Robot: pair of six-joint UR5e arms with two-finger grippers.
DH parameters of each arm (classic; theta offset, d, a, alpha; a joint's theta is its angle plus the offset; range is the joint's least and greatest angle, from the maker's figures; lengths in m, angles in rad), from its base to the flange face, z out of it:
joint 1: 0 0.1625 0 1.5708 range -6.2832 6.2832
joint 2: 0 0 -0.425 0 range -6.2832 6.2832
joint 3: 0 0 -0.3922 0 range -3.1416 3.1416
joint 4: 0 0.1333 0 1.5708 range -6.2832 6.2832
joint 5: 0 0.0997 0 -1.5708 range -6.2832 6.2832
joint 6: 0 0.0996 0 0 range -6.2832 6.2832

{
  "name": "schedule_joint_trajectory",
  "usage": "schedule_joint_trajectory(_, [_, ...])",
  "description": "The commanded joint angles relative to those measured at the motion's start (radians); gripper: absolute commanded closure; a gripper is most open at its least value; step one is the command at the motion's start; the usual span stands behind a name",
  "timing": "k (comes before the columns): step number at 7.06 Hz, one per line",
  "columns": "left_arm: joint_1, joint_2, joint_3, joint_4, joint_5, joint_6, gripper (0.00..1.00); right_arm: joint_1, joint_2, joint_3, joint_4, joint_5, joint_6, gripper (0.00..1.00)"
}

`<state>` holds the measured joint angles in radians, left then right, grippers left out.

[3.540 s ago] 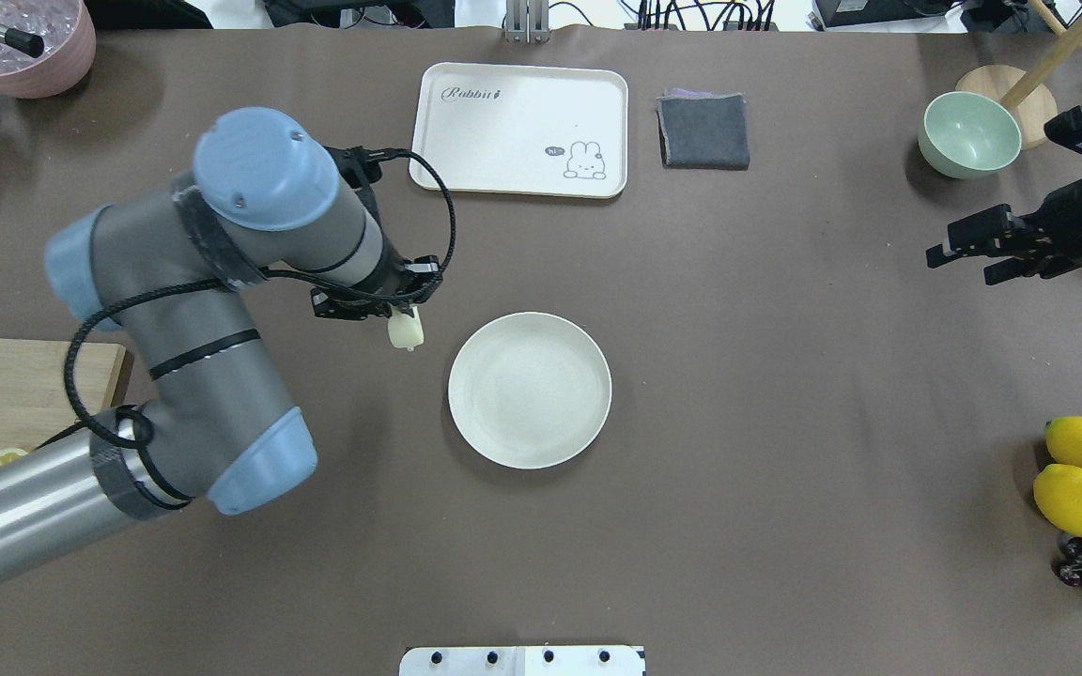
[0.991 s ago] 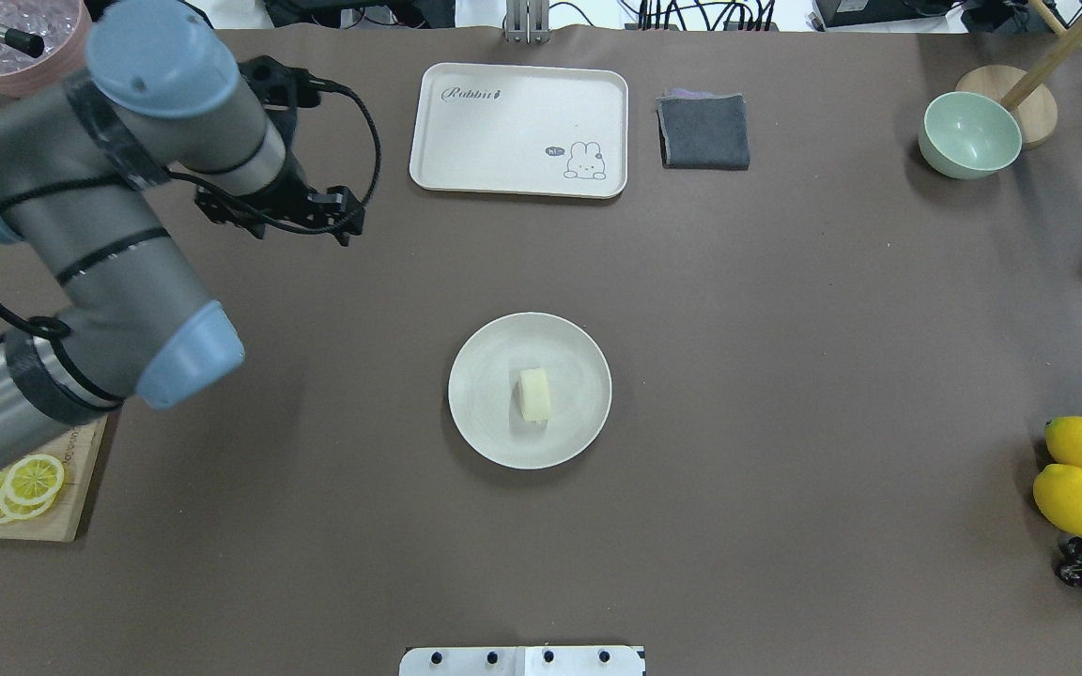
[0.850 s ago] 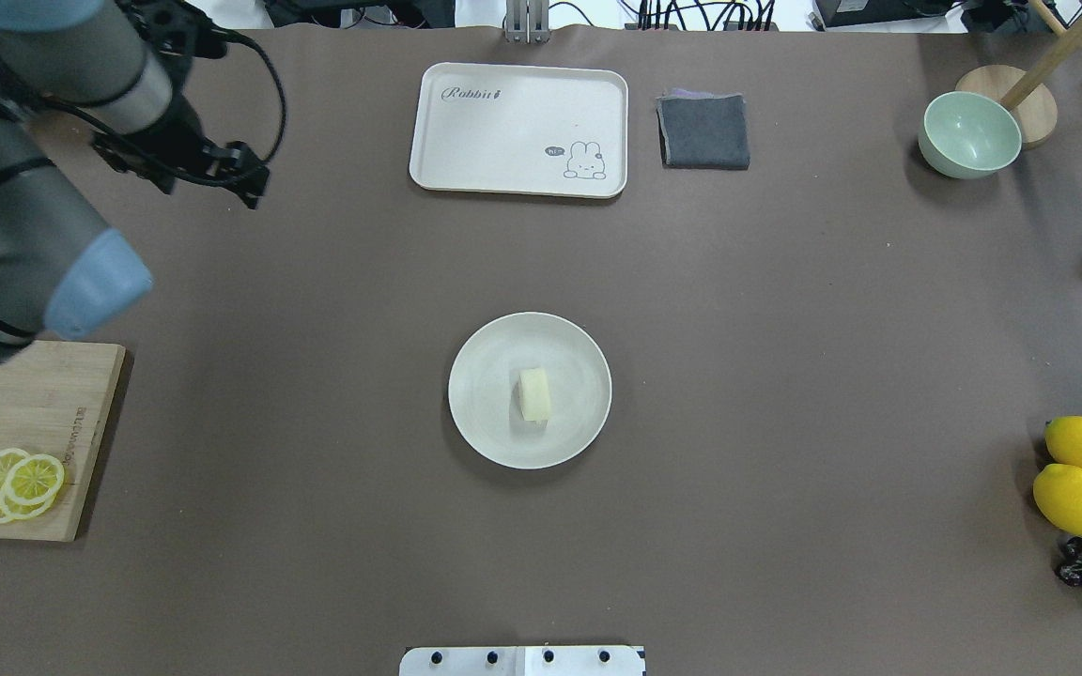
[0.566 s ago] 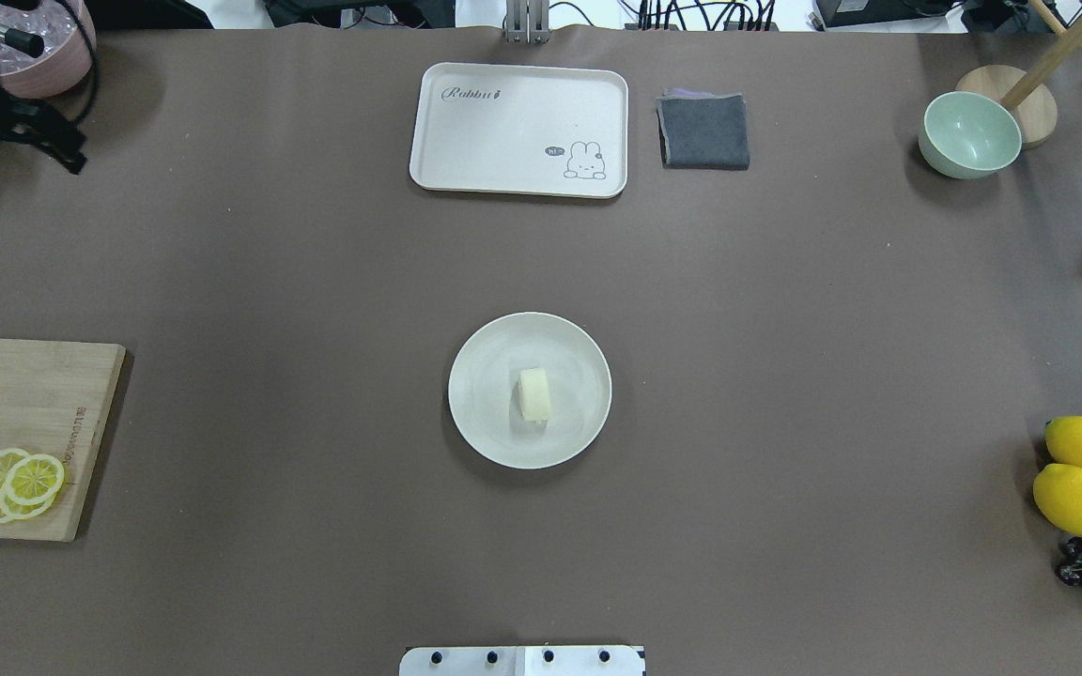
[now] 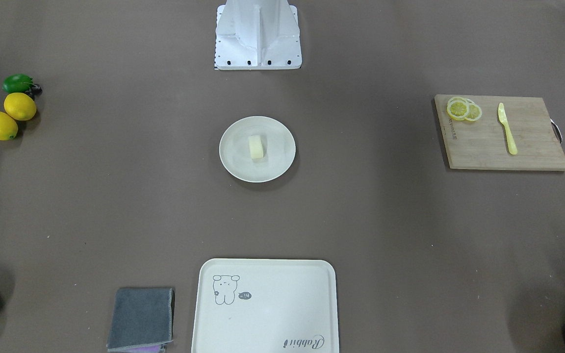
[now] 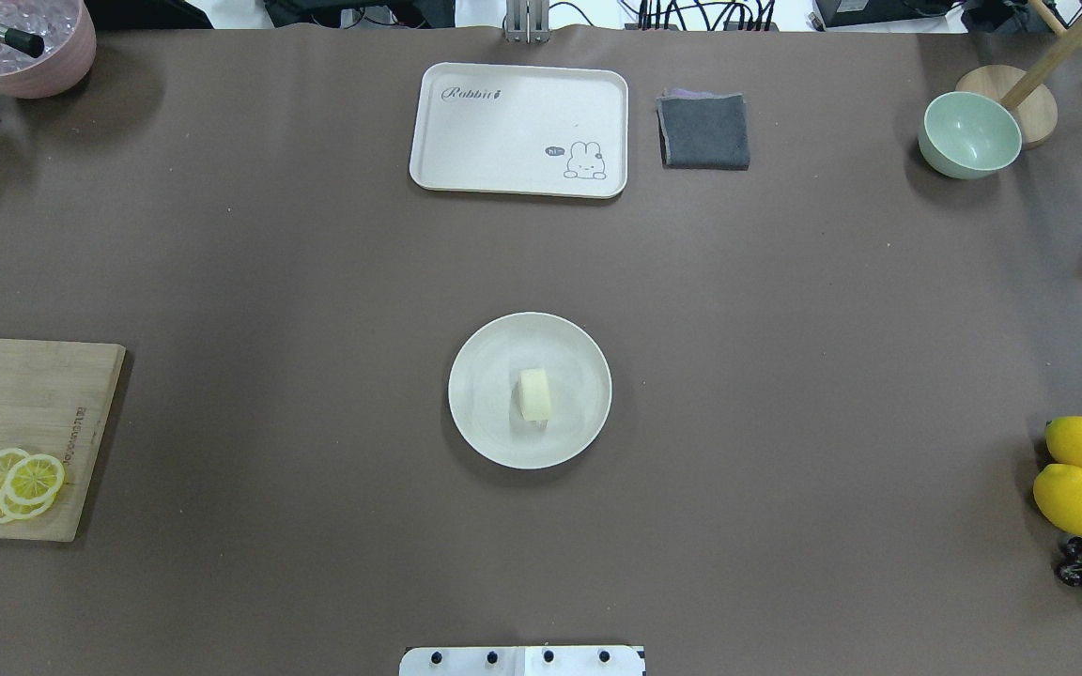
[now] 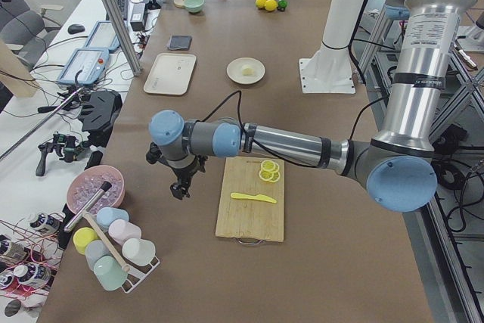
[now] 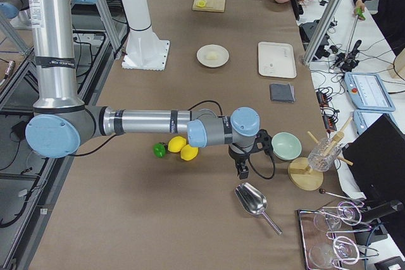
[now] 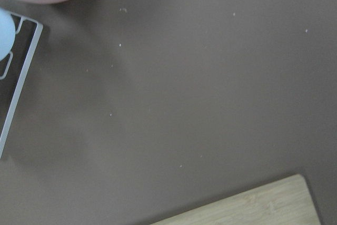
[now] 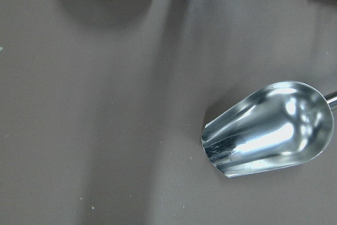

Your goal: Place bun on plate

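Note:
The bun [image 6: 534, 394], a small pale cream lump, lies on its side near the middle of the round off-white plate [image 6: 480, 427], with nothing touching it. The front-facing view shows the same bun [image 5: 256, 147] on the same plate [image 5: 233, 164]. Neither arm appears in the overhead or front-facing views. My left gripper [image 7: 180, 189] shows only in the exterior left view, hanging over bare table between the pink bowl and the cutting board. My right gripper [image 8: 242, 171] shows in the exterior right view, above the metal scoop, and at the top edge of the exterior left view. For both I cannot tell whether they are open or shut.
A wooden cutting board [image 6: 34, 394] with lemon slices [image 6: 20, 479] and a yellow knife lies at the left edge. A cream tray [image 6: 519, 122], grey cloth [image 6: 703, 131] and green bowl [image 6: 969, 134] line the far side. Lemons [image 6: 1076, 479] and a metal scoop [image 10: 268, 130] are on the right.
The bun has gone from the left gripper's hold beside the plate to lying free on the plate. The left arm has drawn back left, out of the overhead view. The right arm has also left it.

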<state>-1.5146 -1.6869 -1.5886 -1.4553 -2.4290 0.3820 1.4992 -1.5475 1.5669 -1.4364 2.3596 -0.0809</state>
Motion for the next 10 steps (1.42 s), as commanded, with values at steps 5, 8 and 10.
schedule_joint_trajectory(5, [-0.050,0.058,-0.004,-0.023,-0.010,0.026,0.02,0.035,-0.008,0.001,-0.062,-0.002,-0.095,0.00])
schedule_joint_trajectory(8, [-0.055,0.065,-0.027,-0.023,-0.010,0.024,0.02,0.036,-0.019,0.034,-0.064,-0.003,-0.105,0.00])
schedule_joint_trajectory(10, [-0.055,0.065,-0.039,-0.023,-0.010,0.023,0.02,0.036,-0.020,0.024,-0.062,-0.005,-0.105,0.00])
